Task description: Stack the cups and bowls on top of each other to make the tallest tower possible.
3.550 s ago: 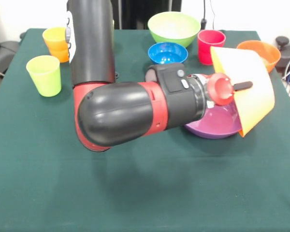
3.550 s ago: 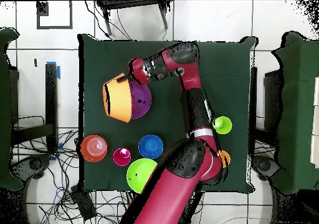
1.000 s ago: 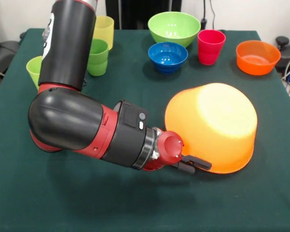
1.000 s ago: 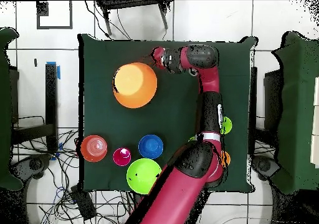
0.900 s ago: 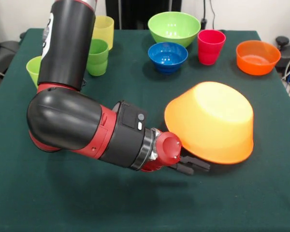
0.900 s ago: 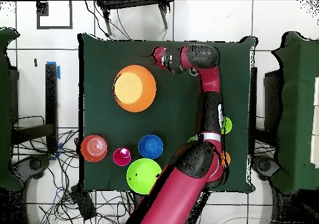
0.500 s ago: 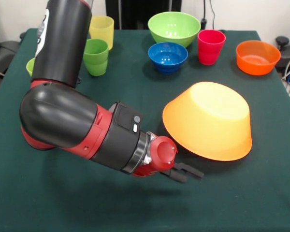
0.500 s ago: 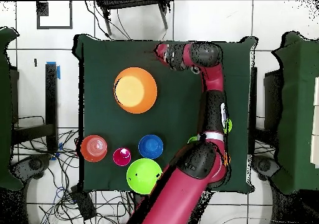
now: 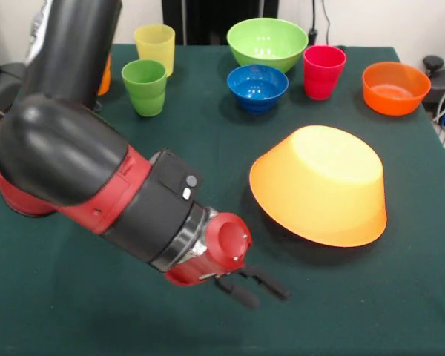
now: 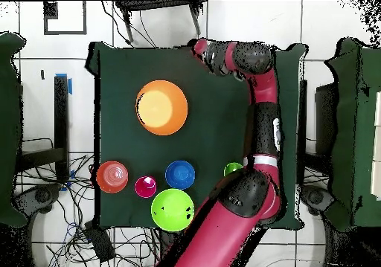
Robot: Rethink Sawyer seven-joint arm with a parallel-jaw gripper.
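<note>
From the front view, my gripper (image 9: 252, 288) hung low over the green table (image 9: 371, 311) with its two dark fingers parted and nothing between them, apart from the large orange bowl (image 9: 320, 184). That bowl lay mouth down on the cloth, rim flat as far as I could see, so I judged the base of the tower to be laid and the step in hand to be choosing the next piece. The large purple bowl did not show anywhere; I could not tell where it was. Behind the orange bowl stood the light green bowl (image 9: 267, 43), the small blue bowl (image 9: 257, 86), the red cup (image 9: 324, 71) and the small red-orange bowl (image 9: 395, 87), all upright and each apart from the others. The green cup (image 9: 145, 87) and the pale yellow cup (image 9: 154, 47) stood off to the picture's left, with an orange cup partly hidden behind my arm. In the overhead view my gripper (image 10: 201, 47) sat close to the table's far edge, well clear of the orange bowl (image 10: 161, 107). The next move, as I judged it, called for turning a wide bowl over onto that base, and my own bulky arm crossing the table was the likeliest thing to knock the cups
</note>
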